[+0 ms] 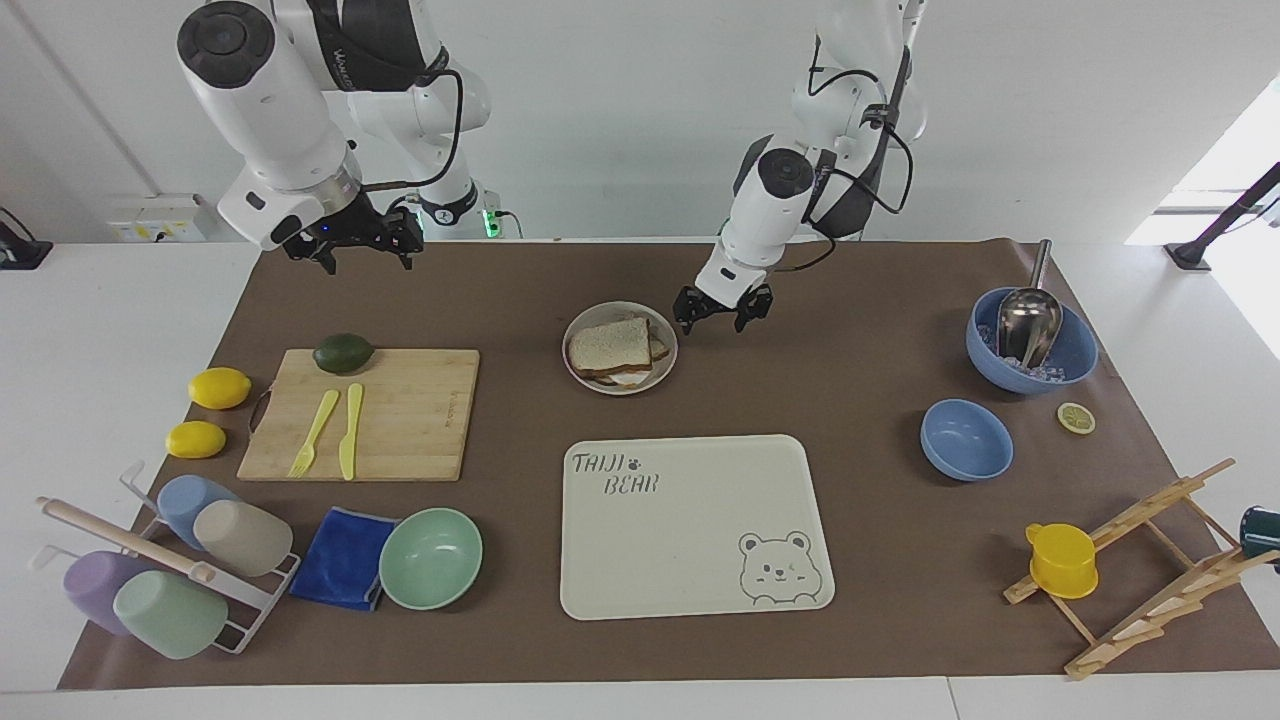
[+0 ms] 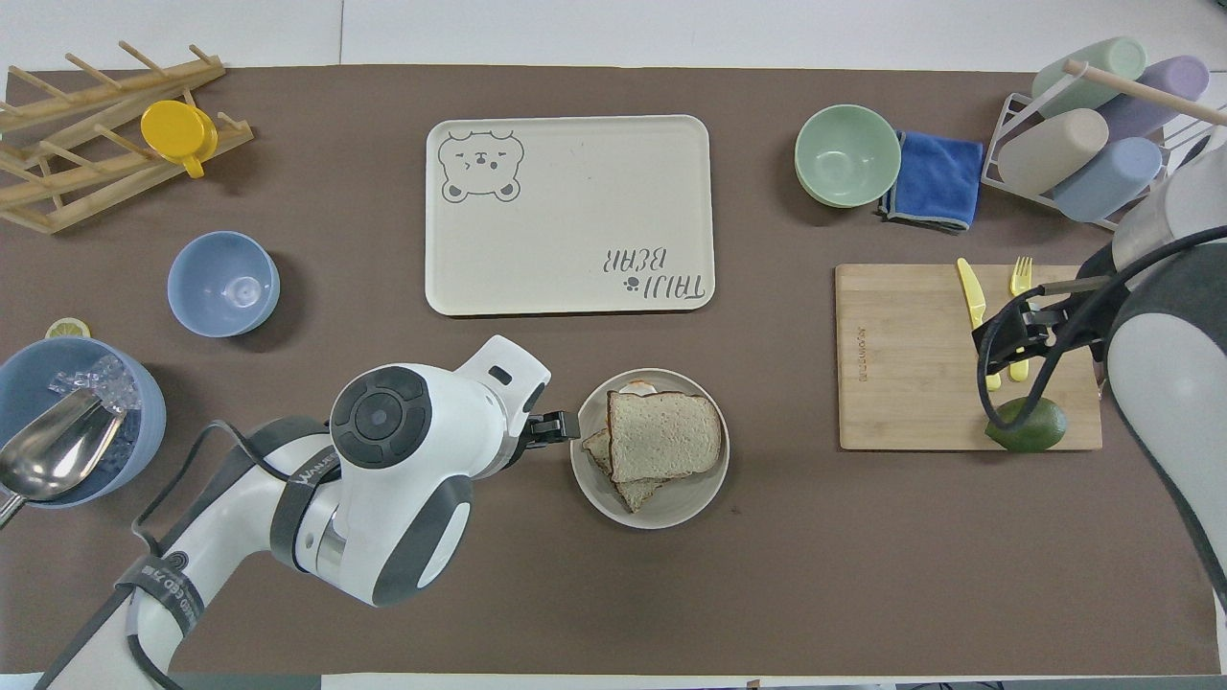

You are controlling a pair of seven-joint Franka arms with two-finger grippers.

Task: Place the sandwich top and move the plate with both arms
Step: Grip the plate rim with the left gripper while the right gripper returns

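Desk (image 1: 860,520), brown mat, from my remote station: both arms in shot.

Tray (image 1: 690,525), cream, bear print: flat at mid-desk, farther from the robots than the plate, nothing on it.

Cutting board (image 1: 365,412), toward right arm's end: avocado (image 1: 343,353) on its robot-side edge, yellow fork and knife on it.

Plate (image 1: 620,347): on the mat, nearer the robots than the tray, approx. centred between the arms. Sandwich top (image 1: 608,346) lies on the stack in the plate, slightly skewed over the lower slices; egg white shows at the stack's edge.

Left hand (image 1: 713,312): low, just beside plate's rim on the left arm's side, apart from it in facing view; in overhead view its tip (image 2: 556,426) reaches the rim. Fingers spread, nothing between them.

Right hand (image 1: 352,246): raised over the board; waiting. Fingers apart, nothing held.
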